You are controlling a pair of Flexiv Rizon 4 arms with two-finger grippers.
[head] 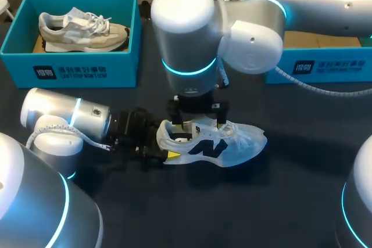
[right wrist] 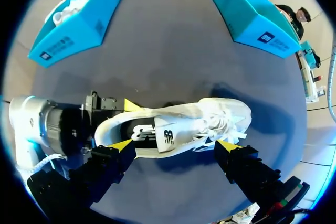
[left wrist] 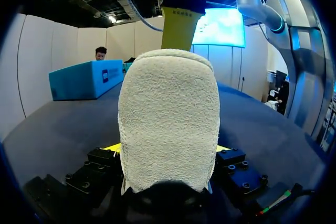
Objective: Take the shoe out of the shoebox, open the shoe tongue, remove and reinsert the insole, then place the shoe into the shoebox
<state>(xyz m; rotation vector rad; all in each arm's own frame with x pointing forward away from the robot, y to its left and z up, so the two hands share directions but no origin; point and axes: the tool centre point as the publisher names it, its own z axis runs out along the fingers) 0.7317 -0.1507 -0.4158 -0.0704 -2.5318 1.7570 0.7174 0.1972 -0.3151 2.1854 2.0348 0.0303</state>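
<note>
A white shoe (head: pixel 218 142) with dark side lettering stands upright in the middle of the dark table (head: pixel 261 201). Its towelling-lined heel (left wrist: pixel 168 124) sits between the fingers of my left gripper (head: pixel 160 147), whose yellow tips press on both sides; the gripper is shut on the shoe. My right gripper (head: pixel 200 114) hangs just above the shoe's opening, open and holding nothing. In the right wrist view its two tips (right wrist: pixel 174 145) stand wide apart over the shoe (right wrist: pixel 178 127), and the insole is visible.
A teal shoebox (head: pixel 70 72) at the back left holds a beige shoe (head: pixel 81 27). A second teal shoebox (head: pixel 325 69) stands at the back right, partly hidden by my right arm. Bare tabletop lies in front of the white shoe.
</note>
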